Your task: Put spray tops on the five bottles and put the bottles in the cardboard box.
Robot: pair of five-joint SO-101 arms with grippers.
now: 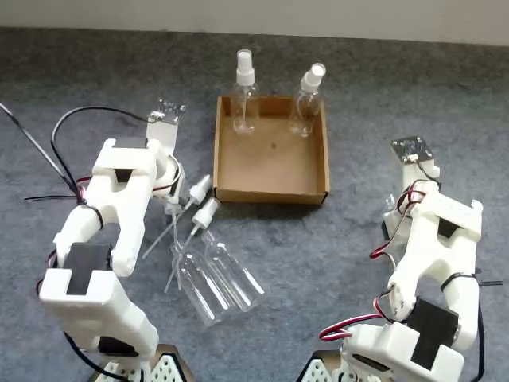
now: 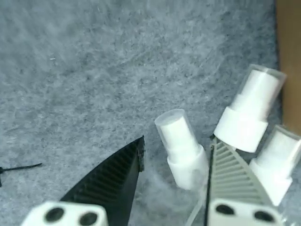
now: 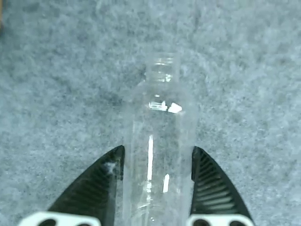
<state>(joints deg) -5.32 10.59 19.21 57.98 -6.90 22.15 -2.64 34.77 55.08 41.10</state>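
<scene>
Two clear bottles with white spray tops [image 1: 245, 91] [image 1: 306, 99] stand in the cardboard box [image 1: 270, 191]. Two uncapped bottles [image 1: 197, 285] [image 1: 235, 272] lie on the grey carpet in front of it. Three spray tops lie left of the box. My left gripper [image 2: 176, 141] is open around one spray top [image 2: 181, 148], whose collar touches the grey finger [image 2: 230, 183]; the other two tops [image 2: 249, 115] [image 2: 277, 157] lie beside it. My right gripper [image 3: 157, 149] is part open around a clear uncapped bottle [image 3: 160, 108], with its threaded neck pointing away from the wrist. In the high view that bottle [image 1: 390, 208] is right of the box.
The box's side wall [image 2: 288, 56] lies close beside the spray tops. Black cables [image 1: 48, 151] trail over the carpet at the left. Thin dip tubes [image 1: 163, 235] from the spray tops stretch toward the lying bottles. Open carpet lies between the two arms.
</scene>
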